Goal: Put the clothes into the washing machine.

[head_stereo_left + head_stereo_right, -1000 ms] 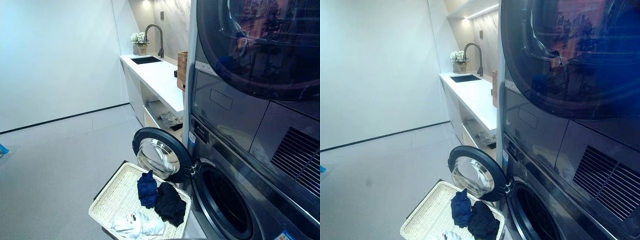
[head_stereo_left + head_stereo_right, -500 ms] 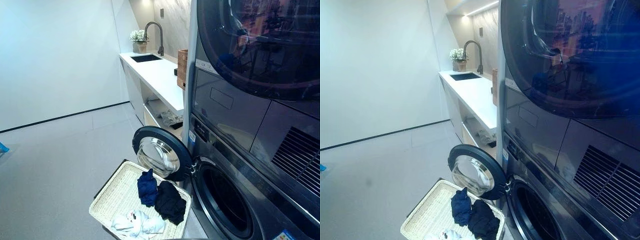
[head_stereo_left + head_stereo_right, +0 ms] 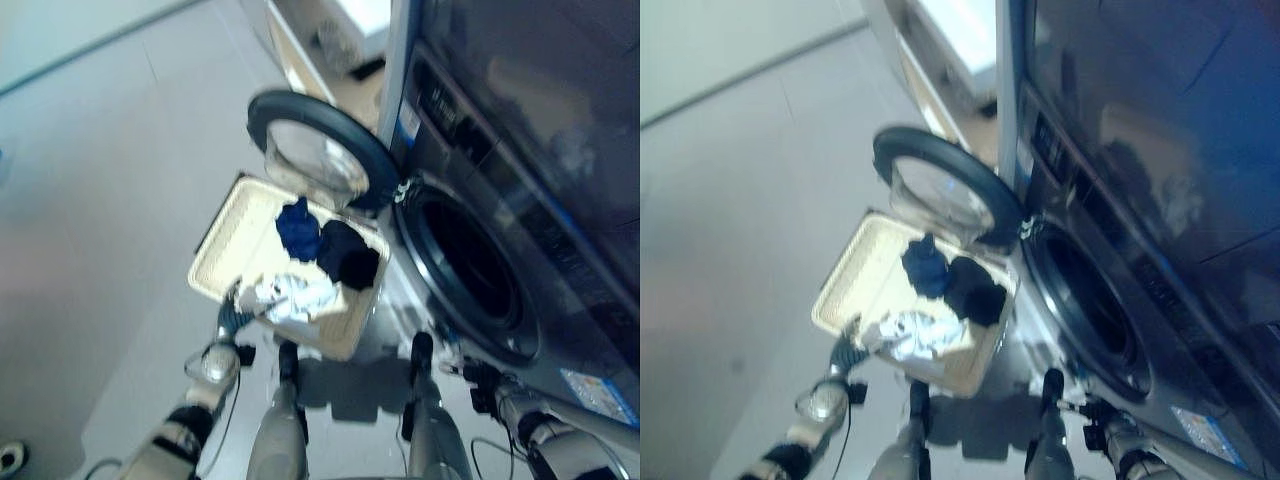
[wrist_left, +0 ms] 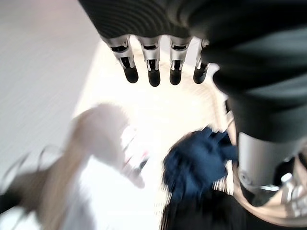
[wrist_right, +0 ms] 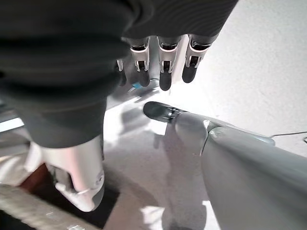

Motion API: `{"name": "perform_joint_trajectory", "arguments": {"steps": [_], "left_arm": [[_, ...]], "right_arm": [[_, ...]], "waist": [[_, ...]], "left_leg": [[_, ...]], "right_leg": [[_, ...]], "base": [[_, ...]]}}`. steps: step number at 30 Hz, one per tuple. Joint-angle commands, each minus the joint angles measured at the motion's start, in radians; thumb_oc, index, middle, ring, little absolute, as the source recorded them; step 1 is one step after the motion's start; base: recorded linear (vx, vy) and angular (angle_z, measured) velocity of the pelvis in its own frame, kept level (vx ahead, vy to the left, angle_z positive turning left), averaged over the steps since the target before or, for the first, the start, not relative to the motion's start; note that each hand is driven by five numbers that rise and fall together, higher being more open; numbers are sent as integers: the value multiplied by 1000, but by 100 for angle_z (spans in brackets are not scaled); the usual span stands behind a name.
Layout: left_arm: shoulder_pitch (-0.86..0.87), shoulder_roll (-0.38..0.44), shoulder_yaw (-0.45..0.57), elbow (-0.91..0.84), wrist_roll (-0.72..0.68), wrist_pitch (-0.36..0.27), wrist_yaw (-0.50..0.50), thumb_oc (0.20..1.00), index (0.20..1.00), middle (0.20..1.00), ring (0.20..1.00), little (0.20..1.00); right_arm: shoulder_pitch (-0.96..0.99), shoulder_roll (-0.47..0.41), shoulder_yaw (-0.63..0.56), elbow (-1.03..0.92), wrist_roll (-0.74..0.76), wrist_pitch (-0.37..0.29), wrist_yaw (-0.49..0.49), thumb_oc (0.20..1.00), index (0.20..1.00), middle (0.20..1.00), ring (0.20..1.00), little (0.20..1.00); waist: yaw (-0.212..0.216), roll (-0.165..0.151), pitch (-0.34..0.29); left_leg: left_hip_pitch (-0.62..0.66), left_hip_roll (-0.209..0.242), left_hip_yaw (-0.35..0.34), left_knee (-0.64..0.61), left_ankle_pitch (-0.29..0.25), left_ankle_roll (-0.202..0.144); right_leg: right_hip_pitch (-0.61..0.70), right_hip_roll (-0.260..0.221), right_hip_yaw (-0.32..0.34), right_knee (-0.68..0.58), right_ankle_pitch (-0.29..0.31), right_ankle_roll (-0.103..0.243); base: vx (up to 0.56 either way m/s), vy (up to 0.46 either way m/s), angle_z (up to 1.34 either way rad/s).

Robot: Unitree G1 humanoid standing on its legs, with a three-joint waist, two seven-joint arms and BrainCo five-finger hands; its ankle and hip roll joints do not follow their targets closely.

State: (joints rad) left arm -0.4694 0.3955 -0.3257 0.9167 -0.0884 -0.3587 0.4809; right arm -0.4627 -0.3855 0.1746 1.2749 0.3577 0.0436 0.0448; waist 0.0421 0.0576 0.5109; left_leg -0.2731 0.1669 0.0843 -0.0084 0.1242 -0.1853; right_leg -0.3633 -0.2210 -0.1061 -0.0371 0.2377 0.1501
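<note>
Dark grey front-loading washing machine [image 3: 500,230] has its round door [image 3: 318,150] swung open over the far edge of the cream woven laundry basket [image 3: 225,250] on a low dark stand. Inside: black garment [image 3: 350,255], navy garment [image 3: 298,228], white cloth [image 3: 290,297] at the near edge. Left hand [image 4: 158,62] hangs over the basket, fingers straight, holding nothing; right hand [image 5: 158,62] is the same over the floor.

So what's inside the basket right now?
The basket holds a white garment, a blue garment and a black garment. Anything under them is covered.
</note>
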Motion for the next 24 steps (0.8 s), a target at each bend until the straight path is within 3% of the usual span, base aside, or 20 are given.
{"name": "perform_joint_trajectory", "arguments": {"steps": [1, 3, 10, 19, 24], "left_arm": [[-54, 66, -17, -2, 156, -16, 153, 1000, 1000, 1000, 1000, 1000], [-108, 111, -50, -11, 266, 7, 210, 1000, 1000, 1000, 1000, 1000], [-195, 185, -124, -2, 408, 23, 279, 1000, 1000, 1000, 1000, 1000], [-308, 220, -234, 53, 462, 55, 223, 1000, 1000, 1000, 1000, 1000], [-324, 212, -273, 81, 449, 60, 166, 1000, 1000, 1000, 1000, 1000]], "right_arm": [[-7, -53, 38, -10, 63, -12, -9, 1000, 1000, 1000, 1000, 1000], [-37, -67, 54, -31, 81, -13, -6, 1000, 1000, 1000, 1000, 1000], [-86, -99, 81, -78, 109, -35, 15, 1000, 1000, 1000, 1000, 1000], [-175, -135, 105, -110, 129, -48, 33, 1000, 1000, 1000, 1000, 1000], [-191, -145, 115, -133, 147, -122, 24, 1000, 1000, 1000, 1000, 1000]], "waist": [[15, -55, 8], [9, -71, 9], [-6, -89, 9], [-23, -85, 9], [-29, -75, 9]], "left_leg": [[-97, -42, -59, 113, -72, 75], [-198, -44, -77, 171, -74, 70], [-379, -52, -111, 265, -75, 68], [-534, -66, -136, 326, -72, 70], [-567, -73, -143, 337, -76, 74]], "right_leg": [[-109, -50, 21, 169, -86, 29], [-196, -40, 25, 207, -86, 28], [-356, -14, 30, 277, -87, 29], [-510, 14, 35, 345, -84, 26], [-552, 22, 38, 368, -86, 23]], "base": [[-100, -44, 2], [-84, -52, -3], [-46, -32, -1], [-7, -11, 1], [0, 0, 0]]}}
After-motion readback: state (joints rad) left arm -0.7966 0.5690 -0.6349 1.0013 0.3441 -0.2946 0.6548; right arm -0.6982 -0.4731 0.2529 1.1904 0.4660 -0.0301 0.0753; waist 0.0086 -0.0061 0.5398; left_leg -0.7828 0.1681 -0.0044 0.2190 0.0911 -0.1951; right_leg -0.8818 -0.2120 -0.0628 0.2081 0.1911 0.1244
